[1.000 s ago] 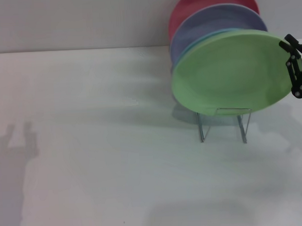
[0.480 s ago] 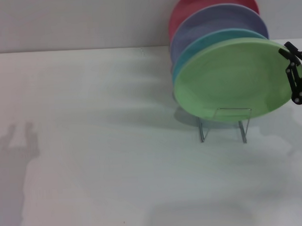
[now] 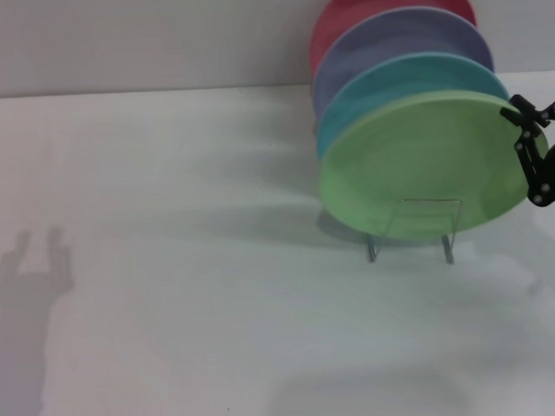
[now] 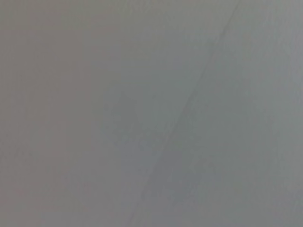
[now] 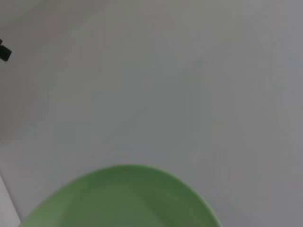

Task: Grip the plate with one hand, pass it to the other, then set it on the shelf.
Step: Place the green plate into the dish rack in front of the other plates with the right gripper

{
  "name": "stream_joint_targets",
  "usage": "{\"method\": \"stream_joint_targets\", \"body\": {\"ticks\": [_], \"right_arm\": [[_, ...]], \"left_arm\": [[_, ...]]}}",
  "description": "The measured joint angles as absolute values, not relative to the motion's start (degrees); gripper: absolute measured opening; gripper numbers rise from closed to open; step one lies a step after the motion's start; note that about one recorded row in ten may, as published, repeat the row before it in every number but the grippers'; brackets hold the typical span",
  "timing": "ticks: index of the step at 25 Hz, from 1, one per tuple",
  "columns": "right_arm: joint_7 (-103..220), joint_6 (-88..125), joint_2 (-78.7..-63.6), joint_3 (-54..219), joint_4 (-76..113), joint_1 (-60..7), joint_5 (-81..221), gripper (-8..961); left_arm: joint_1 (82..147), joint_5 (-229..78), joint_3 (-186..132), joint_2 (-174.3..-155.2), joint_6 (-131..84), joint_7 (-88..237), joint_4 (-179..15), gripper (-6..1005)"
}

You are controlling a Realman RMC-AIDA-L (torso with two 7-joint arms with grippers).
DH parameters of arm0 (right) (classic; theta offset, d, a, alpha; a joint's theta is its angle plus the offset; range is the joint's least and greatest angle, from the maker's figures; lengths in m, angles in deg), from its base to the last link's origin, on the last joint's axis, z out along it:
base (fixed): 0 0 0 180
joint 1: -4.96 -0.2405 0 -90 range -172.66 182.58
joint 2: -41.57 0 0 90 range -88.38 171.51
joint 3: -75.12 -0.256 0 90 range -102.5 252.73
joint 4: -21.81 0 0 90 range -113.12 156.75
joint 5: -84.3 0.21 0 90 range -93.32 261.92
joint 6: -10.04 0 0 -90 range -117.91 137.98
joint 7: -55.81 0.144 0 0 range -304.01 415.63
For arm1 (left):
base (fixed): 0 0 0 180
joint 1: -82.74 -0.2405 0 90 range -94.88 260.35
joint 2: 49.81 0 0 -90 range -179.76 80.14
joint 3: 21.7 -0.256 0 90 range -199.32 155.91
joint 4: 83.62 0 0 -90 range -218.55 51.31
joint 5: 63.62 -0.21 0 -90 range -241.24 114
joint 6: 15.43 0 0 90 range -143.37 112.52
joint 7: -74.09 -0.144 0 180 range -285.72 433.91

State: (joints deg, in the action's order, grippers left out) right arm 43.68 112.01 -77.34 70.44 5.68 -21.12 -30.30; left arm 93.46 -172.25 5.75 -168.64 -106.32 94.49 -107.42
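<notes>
Head view cuts off most of the right arm at the picture's edge; only the black right claw point(image 3: 531, 151) shows, at the right rim of the light-green plate point(image 3: 423, 165). Its fingers reach over that rim, but whether they pinch the plate or merely lie against it cannot be told from here. The shelf point(image 3: 412, 228) is mostly hidden behind the plates: only its two thin wire legs and a front loop show below the green plate, standing on the white counter point(image 3: 170, 268). The green plate stands nearly on edge at the front of the row, its hollow face turned toward the camera and tipped slightly upward, its lower rim down by the wire loop. Behind it, each partly covered by the one in front, stand a turquoise plate point(image 3: 392, 79), a lavender plate point(image 3: 390, 37) and a red plate point(image 3: 370, 1).

The right wrist view adds only the upper arc of the green plate point(image 5: 123, 198) against the pale counter, and a small black piece, likely a fingertip, at the left edge. The left wrist view shows nothing but a plain grey surface; the left claw appears nowhere, though a shadow lies on the counter at far left in the head view.
</notes>
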Motion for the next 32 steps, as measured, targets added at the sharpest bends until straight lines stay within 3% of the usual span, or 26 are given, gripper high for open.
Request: {"method": "stream_joint_targets", "body": {"ticks": [32], "right_arm": [[43.8, 109.2, -77.08, 71.4, 5.6, -20.5, -30.8, 106]], "left_arm": [[92.3, -172.2, 5.5, -168.64, -107.2, 94.6, -108.8, 432]]}}
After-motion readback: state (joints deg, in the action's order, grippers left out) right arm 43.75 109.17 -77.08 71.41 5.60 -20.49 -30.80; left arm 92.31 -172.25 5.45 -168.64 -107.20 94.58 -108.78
